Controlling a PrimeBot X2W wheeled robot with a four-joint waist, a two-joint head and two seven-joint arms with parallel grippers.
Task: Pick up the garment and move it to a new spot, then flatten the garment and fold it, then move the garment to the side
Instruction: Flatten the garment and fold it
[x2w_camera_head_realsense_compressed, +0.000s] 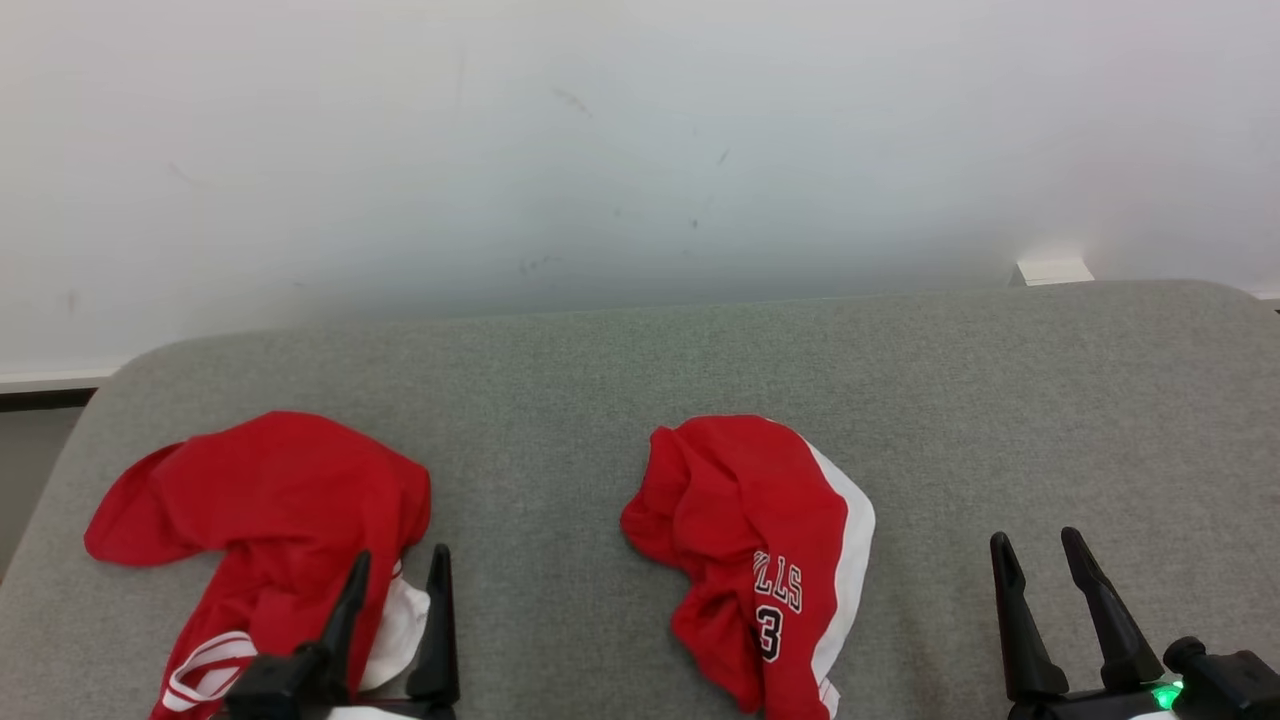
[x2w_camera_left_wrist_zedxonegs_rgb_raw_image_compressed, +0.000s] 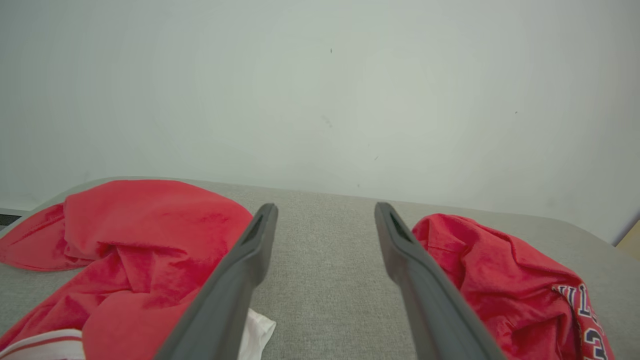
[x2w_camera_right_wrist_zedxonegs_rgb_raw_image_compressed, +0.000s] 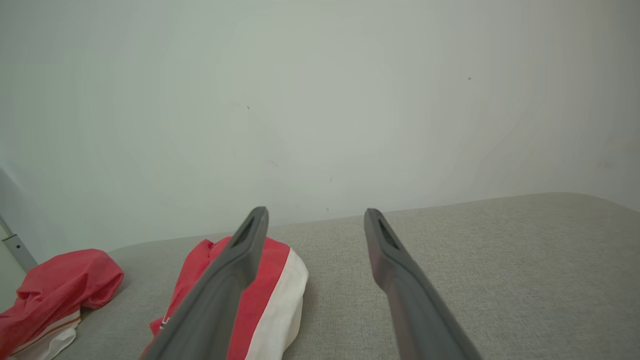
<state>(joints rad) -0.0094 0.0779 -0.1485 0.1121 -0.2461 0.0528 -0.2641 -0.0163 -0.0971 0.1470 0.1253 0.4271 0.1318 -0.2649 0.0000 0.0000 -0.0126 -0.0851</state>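
The left gripper (x2w_camera_head_realsense_compressed: 400, 556) and right gripper (x2w_camera_head_realsense_compressed: 1036, 540) hover, fingers spread wide, holding nothing. The crumpled red jersey (x2w_camera_head_realsense_compressed: 760, 560) lies on the bench (x2w_camera_head_realsense_compressed: 600, 380) between them — long axis running away from the robot — slightly nearer the right; the left overhangs a second red garment (x2w_camera_head_realsense_compressed: 270, 490).

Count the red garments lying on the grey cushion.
2. One crumpled red garment lies at the left of the grey cushion, by the left gripper; a red jersey with a white panel lies near the middle. More may lie out of view.
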